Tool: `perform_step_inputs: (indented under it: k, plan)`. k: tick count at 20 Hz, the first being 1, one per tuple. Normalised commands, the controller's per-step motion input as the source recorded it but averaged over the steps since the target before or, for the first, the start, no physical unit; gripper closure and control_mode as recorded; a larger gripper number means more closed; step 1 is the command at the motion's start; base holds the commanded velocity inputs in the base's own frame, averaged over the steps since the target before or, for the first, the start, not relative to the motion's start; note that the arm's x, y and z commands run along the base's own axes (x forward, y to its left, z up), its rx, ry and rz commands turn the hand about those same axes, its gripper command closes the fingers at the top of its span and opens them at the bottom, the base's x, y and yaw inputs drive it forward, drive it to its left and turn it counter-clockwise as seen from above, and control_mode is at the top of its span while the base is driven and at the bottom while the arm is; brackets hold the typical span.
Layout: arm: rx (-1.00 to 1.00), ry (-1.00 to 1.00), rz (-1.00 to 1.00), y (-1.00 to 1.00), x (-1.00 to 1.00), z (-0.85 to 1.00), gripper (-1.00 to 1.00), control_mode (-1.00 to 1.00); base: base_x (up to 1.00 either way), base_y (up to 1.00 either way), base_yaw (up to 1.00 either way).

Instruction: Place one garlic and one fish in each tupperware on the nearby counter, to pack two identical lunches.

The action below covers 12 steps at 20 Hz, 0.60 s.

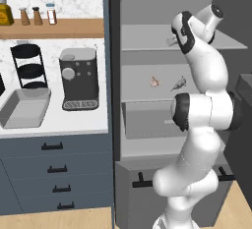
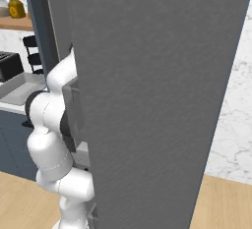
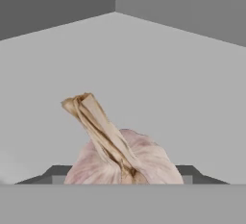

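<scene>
Papery, matt garlic (image 3: pixel 122 158); smooth matt grey shelf (image 3: pixel 192 98).

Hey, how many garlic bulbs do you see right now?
2. One garlic bulb sits right at the tool in the hand view, on a grey shelf. The other garlic lies on the fridge's middle shelf, beside a fish. The arm may hide more.

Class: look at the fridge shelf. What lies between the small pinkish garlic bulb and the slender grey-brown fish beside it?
Nothing: in the left base view the grey fridge shelf is bare between the pinkish garlic bulb and the grey-brown fish.
</scene>
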Motion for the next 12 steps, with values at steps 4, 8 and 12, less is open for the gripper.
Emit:
perform_step_inputs:
  k: [4,8,12]
  plan:
    - [-0.13,0.01,-0.1,0.66,-0.84,0.39,1.0,-1.0,0.0,0.0,0.0]
    - [-0.06,0.05,-0.25,0.81,-0.99,0.07,1.0,-1.0,0.0,0.0,0.0]
    - [0.02,0.11,-0.37,0.57,-1.0,-0.03,1.0,-1.0,0.0,0.0,0.0]
